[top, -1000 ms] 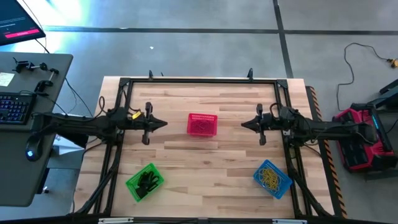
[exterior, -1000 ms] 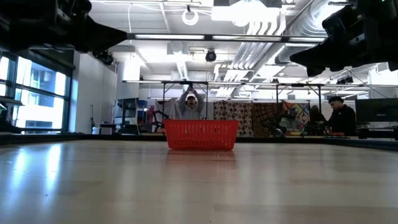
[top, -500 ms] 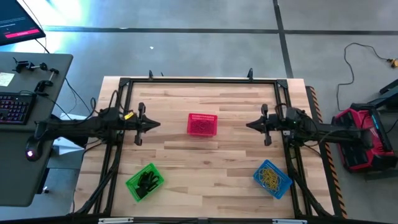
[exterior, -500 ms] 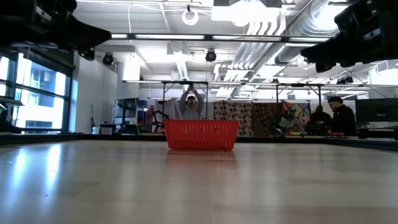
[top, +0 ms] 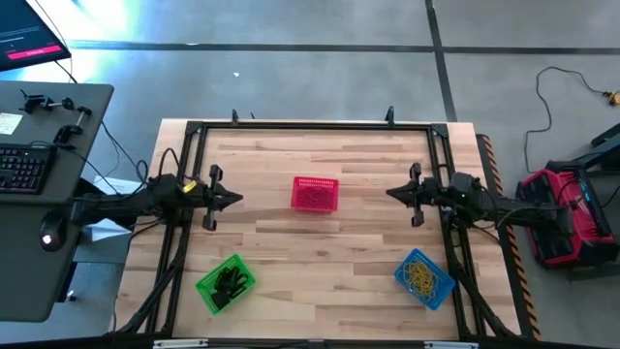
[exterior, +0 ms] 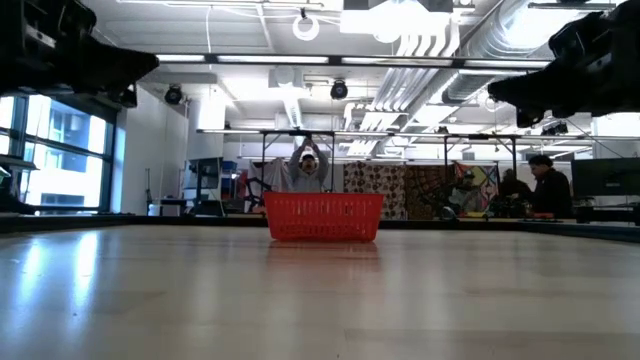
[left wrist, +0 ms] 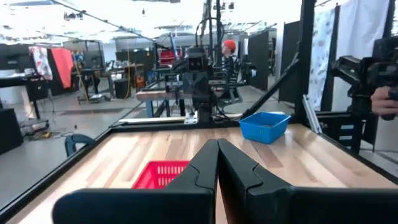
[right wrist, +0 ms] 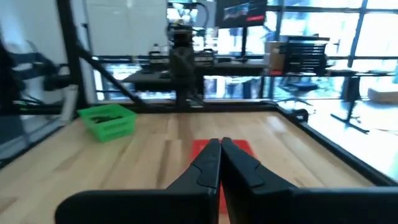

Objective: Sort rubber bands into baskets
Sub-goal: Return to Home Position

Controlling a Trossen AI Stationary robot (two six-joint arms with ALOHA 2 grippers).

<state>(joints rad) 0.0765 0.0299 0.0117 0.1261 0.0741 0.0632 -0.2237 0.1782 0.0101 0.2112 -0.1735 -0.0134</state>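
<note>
Table (top: pixel 320 252) of pale wood planks carried three baskets, with both arms held above it. At the left side, the left gripper (top: pixel 235 199) hung over the boards, pointing toward the middle. Its fingers (left wrist: pixel 205 163) were pressed flat together with nothing between them. Near the front left corner sat the green basket (top: pixel 202 287), turned at an angle, with black rubber bands (top: pixel 229 283) heaped inside. The red basket (top: pixel 315 180) stood in the middle of the table, between the two grippers and apart from both. What lay in it could not be made out. In the low view a person (exterior: pixel 307 166) with raised arms showed in the room behind it. At the right side, the right gripper (top: pixel 390 194) faced the left one across the red basket, likewise clamped on nothing and clear of the wood. Near the front right corner stood the blue basket (top: pixel 401 282), also turned at an angle, holding a pile of yellow rubber bands (top: pixel 422 274).
</note>
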